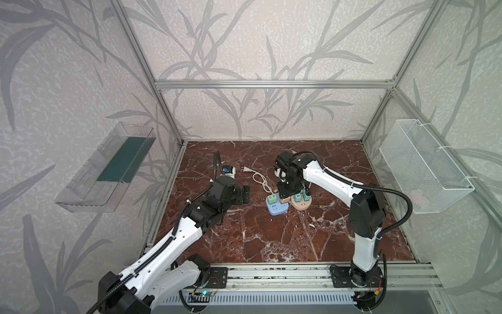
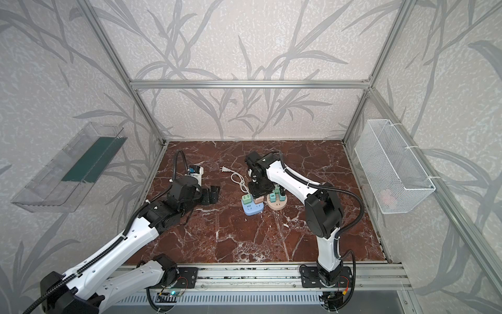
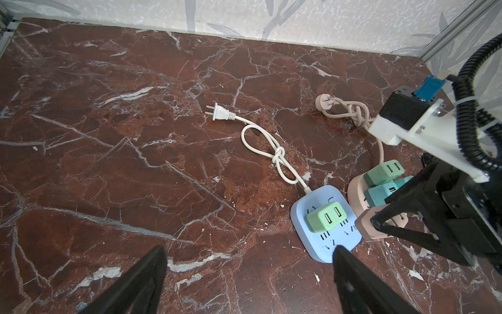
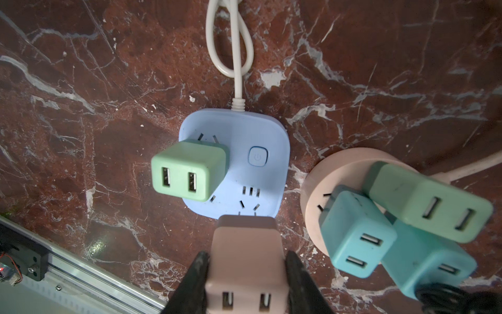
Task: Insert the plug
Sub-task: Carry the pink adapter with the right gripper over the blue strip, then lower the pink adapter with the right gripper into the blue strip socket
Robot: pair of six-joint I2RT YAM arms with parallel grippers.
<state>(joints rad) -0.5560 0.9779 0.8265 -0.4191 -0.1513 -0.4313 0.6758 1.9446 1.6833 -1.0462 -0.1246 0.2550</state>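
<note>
Right gripper (image 4: 247,258): the jaws are pinching the pink USB charger (image 4: 245,233) by its two flat sides, leaving the prong end free to lead.
Pink USB charger, position: it is hanging over the edge of the blue power strip (image 4: 239,127) with its prongs pointing at the vacant socket (image 4: 250,199). They seem to be stopping just short of the slots, though the angle is too foreshortened to be sure.
Left gripper (image 3: 248,248): the jaws are standing spread wide and empty beside the strip, probably waiting to brace it against the push.
Green charger (image 4: 187,170): it is occupying the neighbouring socket, narrowing the choice of slots.
Round pink power strip (image 4: 339,168): it is sitting just beside the blue one and carrying three chargers, crowding the approach.
White cord (image 3: 271,152): it is lying knotted on the marble tabletop (image 3: 108,136), its two-pin plug (image 3: 221,114) lying loose.
Writing: only a power symbol is showing, on the strip's button (image 4: 258,157); no brand name is readable.
</note>
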